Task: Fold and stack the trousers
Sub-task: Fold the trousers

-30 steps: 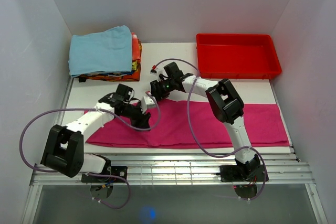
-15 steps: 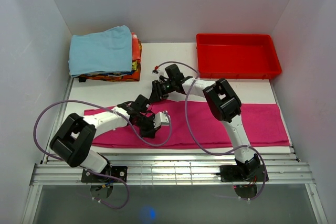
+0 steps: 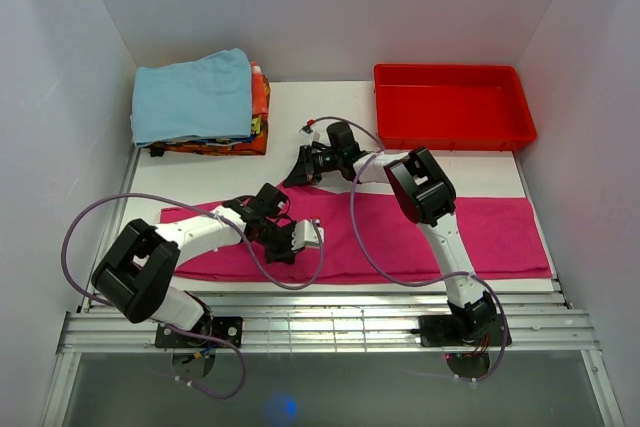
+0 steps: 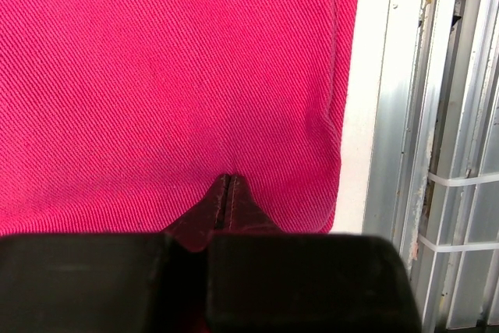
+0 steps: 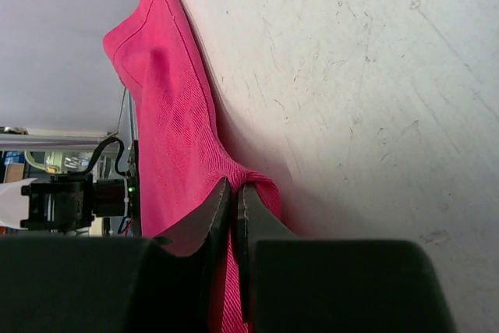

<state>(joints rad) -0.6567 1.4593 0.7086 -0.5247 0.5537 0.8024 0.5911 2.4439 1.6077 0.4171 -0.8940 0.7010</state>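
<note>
Rail first: the aluminium frame (image 3: 330,319) runs along the near edge of the table (image 3: 480,169). The trousers (image 3: 480,232) lie just beyond it, spread flat in one long magenta band from left to right. My left gripper (image 4: 226,193) sits low on the cloth just inside the near hem. Its jaws are pressed together, tips on the fabric, but I cannot tell whether any fold is caught between them. Across the band, at about the same point along its length, my right gripper (image 5: 234,193) is clamped on the far hem, and a small ridge of cloth rises into its closed tips.

I judge this as the pick-up for a fold across the length. To do it well I would check the left pinch with a small lift before committing. Then I would raise both hems together and level, and carry them sideways in step so the edges stay parallel and the loose end does not drag into a twist. The left hand has little room between hem and rail.

Beyond the far hem the white tabletop is scuffed but bare. At the back left a light blue cloth (image 3: 190,97) tops a pile of folded garments (image 3: 258,107), and I take that for the stack. A red tray (image 3: 455,137) sits at the back right, and plain white walls (image 3: 320,7) close in the sides and back.
</note>
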